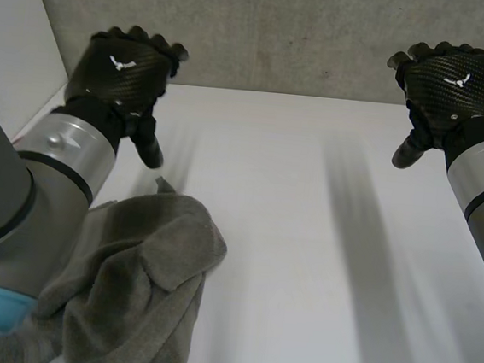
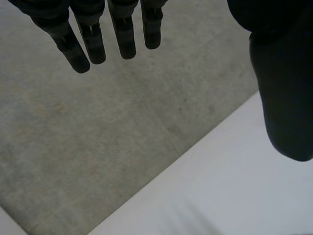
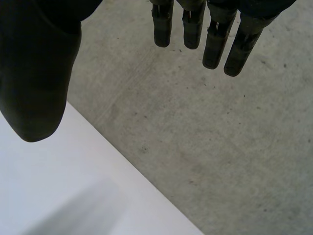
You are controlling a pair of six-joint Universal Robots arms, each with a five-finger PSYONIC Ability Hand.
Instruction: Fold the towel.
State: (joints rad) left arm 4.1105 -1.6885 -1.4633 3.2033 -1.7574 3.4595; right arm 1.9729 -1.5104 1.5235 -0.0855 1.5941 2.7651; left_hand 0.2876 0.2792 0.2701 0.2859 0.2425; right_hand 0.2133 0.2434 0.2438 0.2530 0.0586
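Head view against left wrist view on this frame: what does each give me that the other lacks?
Head view: the grey towel crumpled by the left arm, and the right hand, open, off the cloth. Left wrist view: the left hand from its palm side, fingers straight, holding nothing. Shared: that hand, white table, concrete wall.

White table (image 1: 320, 258): plain, flat surface extending below the left hand (image 1: 120, 71) and the right hand (image 1: 453, 82) and across the span between them. Grey concrete surface (image 1: 282, 31): mottled, with small dark specks, located beyond both hands; it meets the far edge of the table in a straight line. White panel (image 1: 16, 31): smooth, located beside the left hand on its outer side, adjoining the concrete surface.
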